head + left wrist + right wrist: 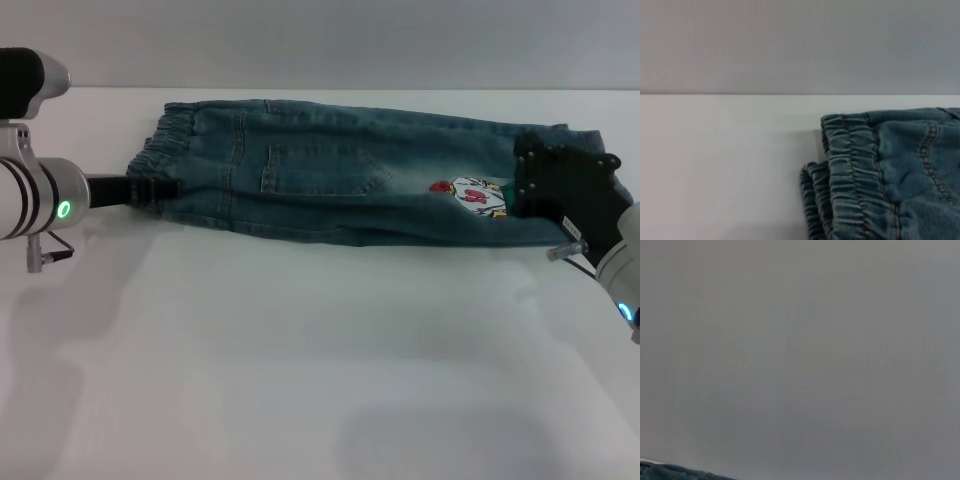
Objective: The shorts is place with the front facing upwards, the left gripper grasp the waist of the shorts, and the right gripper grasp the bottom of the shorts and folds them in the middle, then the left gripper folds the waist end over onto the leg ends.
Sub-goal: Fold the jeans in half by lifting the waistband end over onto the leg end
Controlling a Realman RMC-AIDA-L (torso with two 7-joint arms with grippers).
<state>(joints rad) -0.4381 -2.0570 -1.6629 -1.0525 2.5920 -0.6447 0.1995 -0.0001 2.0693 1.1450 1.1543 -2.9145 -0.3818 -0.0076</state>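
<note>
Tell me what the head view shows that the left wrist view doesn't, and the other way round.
Only the head view shows the whole shorts lying folded lengthwise on the white table, the cartoon patch, the left tool at the waist and the right tool above the leg ends. Only the left wrist view shows the elastic waistband close up, with a second gathered layer beside it. Both show the denim's waist end, the white table and the grey wall behind.

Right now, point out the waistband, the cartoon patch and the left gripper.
waistband [850, 170], left wrist view, on the puckered elastic.
cartoon patch [478, 196], head view, patch centre.
left gripper [160, 189], head view, prongs at the waist edge.
</note>
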